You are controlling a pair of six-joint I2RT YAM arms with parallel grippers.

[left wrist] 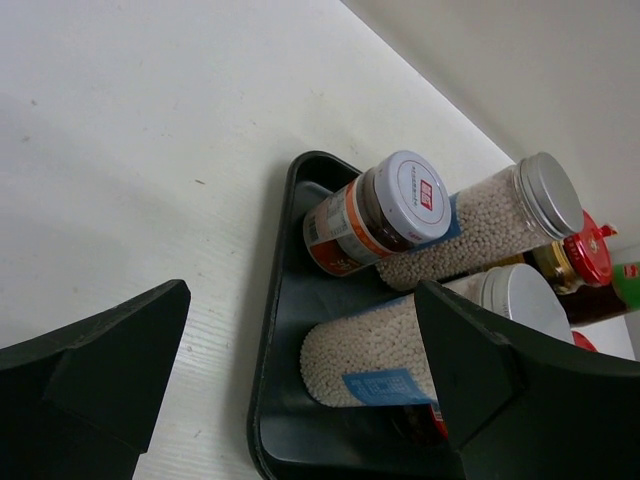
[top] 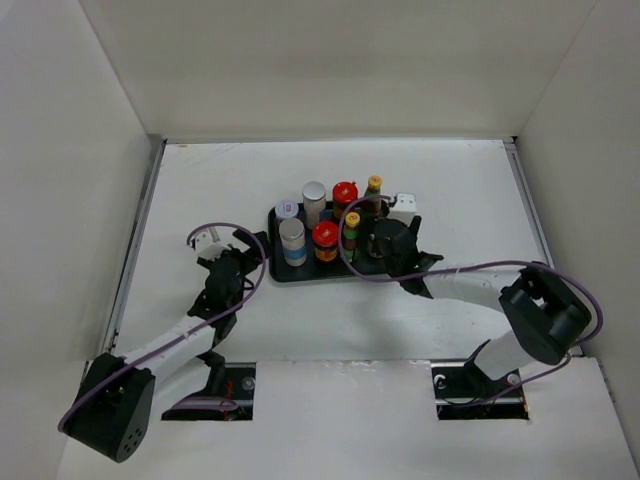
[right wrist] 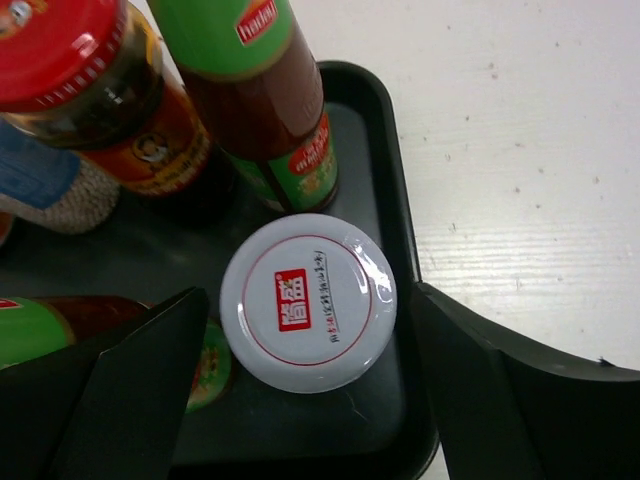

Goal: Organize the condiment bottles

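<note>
The condiment bottles stand on a black tray (top: 276, 272). There are two silver-capped shakers (top: 292, 238) (top: 314, 197), two red-lidded jars (top: 325, 236) (top: 345, 194), two slim green bottles (top: 352, 222) (top: 374, 185) and two pale-lidded jars (top: 287, 209). My left gripper (top: 243, 256) is open beside the tray's left end. In the left wrist view its fingers (left wrist: 95, 385) stand wide, with the near shaker (left wrist: 385, 350) just off the right one. My right gripper (top: 390, 250) hangs open over the tray's right end. Its jaws straddle a white-lidded jar (right wrist: 308, 300) without touching it.
White walls close the table on the left, far and right sides. In the right wrist view the tray's rim (right wrist: 402, 225) runs just right of the white-lidded jar, with a green bottle (right wrist: 265, 100) and a red-lidded jar (right wrist: 90, 90) close behind it.
</note>
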